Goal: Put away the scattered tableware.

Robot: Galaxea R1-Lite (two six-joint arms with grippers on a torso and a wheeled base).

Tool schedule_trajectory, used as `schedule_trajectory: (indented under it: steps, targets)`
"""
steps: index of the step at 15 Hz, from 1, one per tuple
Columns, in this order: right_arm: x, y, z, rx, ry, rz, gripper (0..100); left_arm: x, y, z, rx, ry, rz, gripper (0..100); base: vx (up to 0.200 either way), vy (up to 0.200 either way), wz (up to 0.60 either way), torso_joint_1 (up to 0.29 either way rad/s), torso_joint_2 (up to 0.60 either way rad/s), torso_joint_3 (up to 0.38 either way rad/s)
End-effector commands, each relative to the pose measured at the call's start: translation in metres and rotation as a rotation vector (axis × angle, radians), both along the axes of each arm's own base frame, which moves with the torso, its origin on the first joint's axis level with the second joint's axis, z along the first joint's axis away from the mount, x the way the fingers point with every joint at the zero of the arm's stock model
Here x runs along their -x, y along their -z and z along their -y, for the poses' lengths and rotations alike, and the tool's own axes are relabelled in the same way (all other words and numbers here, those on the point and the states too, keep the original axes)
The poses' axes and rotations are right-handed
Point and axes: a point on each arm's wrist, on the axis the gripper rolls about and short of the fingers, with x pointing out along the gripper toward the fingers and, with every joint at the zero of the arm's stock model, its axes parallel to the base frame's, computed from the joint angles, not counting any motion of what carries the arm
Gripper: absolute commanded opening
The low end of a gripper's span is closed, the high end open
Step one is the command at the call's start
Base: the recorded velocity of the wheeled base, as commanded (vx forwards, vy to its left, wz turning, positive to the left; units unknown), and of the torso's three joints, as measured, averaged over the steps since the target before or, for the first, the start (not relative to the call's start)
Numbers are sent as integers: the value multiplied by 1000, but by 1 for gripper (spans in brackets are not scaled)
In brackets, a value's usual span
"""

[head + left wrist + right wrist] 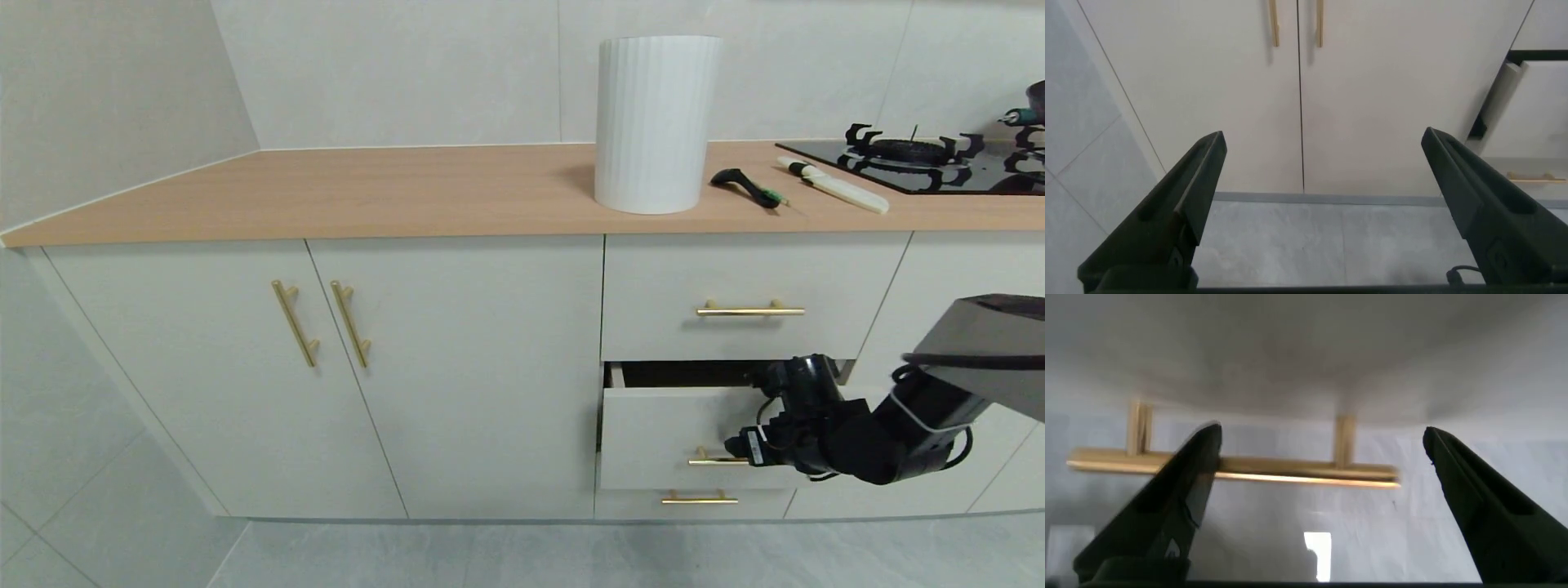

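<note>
Two utensils lie on the worktop (367, 196) just right of the white ribbed canister (657, 122): a dark-handled tool (744, 184), green tip toward the front edge, and a long white utensil (833, 184), both angled back-left to front-right. Below the canister, a drawer (653, 425) stands slightly out. My right gripper (1320, 437) is open in front of its brass handle (1282, 473), contact unclear; my left gripper (1323, 139) gapes wide, holding nothing.
</note>
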Motion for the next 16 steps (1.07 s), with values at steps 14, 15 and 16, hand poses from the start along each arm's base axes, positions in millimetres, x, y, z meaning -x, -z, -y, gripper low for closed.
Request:
schedule_trajectory:
  steps: [14, 15, 16]
  targets:
    - [2, -40, -34, -56, -8, 223, 100, 0, 0, 0, 0, 0, -1, 100, 0, 0, 0, 0, 0, 0]
    - [1, -39, -33, -57, -4, 223, 100, 0, 0, 0, 0, 0, -1, 100, 0, 0, 0, 0, 0, 0]
    - [1, -39, -33, -57, -4, 223, 100, 0, 0, 0, 0, 0, -1, 100, 0, 0, 0, 0, 0, 0]
